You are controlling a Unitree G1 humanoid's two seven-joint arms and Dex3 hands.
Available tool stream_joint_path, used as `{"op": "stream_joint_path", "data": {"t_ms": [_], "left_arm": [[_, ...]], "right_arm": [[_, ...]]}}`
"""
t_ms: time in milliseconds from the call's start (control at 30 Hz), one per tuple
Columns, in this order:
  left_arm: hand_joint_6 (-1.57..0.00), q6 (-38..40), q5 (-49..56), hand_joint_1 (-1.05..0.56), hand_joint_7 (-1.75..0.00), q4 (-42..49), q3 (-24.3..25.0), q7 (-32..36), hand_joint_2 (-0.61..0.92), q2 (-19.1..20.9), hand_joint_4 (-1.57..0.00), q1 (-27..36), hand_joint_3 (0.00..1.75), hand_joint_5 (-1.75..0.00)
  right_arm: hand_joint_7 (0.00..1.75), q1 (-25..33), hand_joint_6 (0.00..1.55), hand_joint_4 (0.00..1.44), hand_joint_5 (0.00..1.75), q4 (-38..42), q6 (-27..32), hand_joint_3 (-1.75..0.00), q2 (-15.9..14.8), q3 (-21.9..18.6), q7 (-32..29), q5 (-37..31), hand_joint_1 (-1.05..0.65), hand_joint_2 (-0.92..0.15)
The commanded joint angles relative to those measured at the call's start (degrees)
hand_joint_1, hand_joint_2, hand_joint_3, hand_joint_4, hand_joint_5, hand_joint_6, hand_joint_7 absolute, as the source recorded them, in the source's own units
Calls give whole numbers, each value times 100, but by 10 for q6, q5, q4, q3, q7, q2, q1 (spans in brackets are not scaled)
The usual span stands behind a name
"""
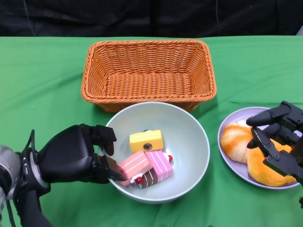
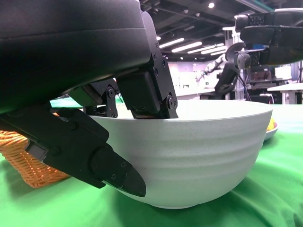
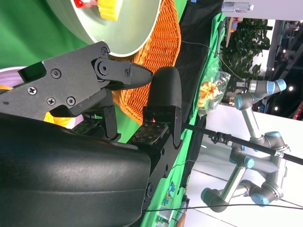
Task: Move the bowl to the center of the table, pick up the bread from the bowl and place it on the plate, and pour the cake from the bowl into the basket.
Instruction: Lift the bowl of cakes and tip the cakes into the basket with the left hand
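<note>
The pale grey bowl (image 1: 199, 137) stands in the middle of the green table, just in front of the basket (image 1: 90, 78). In it lie a yellow cake (image 1: 146, 140), pink cakes (image 1: 158, 164) and a small chocolate piece. My left hand (image 1: 75, 153) grips the bowl's left rim; in the left wrist view the fingers (image 2: 147, 90) hook over the rim of the bowl (image 2: 199, 156) with the thumb outside. Two pieces of bread (image 1: 235, 142) lie on the purple plate (image 1: 236, 116) at the right. My right hand (image 1: 279, 137) hovers over them, fingers closed, holding nothing.
The woven orange basket has nothing in it and nearly touches the bowl's far rim. The right wrist view shows the bowl (image 3: 118, 33) and basket (image 3: 158, 47) beyond my hand. A green cloth covers the table; a black backdrop runs along its far edge.
</note>
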Motion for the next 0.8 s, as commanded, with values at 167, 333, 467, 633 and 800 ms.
{"op": "stream_joint_path", "data": {"t_ms": [167,333,467,633,800], "left_arm": [[-142,-9,-18,-10,-4,-32,30,26,86,24,-101,9,3,-114],[-141,-12,-16,-10,-6,-56,43,26,86,36,-100,16,2,-114],[-140,-17,-16,-15,-7,-69,54,26,85,44,-99,19,2,-116],[-137,-24,-19,-15,-13,-85,74,26,86,54,-102,21,1,-106],[-121,-18,-19,-15,-46,-102,95,26,85,65,-103,14,0,-100]], "right_arm": [[114,-4,70,69,143,-6,8,-53,0,-4,-5,4,-11,-80],[116,-4,69,69,144,-10,15,-52,2,-3,-11,1,-12,-80],[116,-6,69,69,145,-3,11,-52,1,-4,-8,3,-11,-80],[117,-9,68,68,146,2,9,-51,3,-3,-11,1,-12,-81],[118,-13,68,69,146,10,6,-49,5,-3,-13,-2,-13,-81]]}}
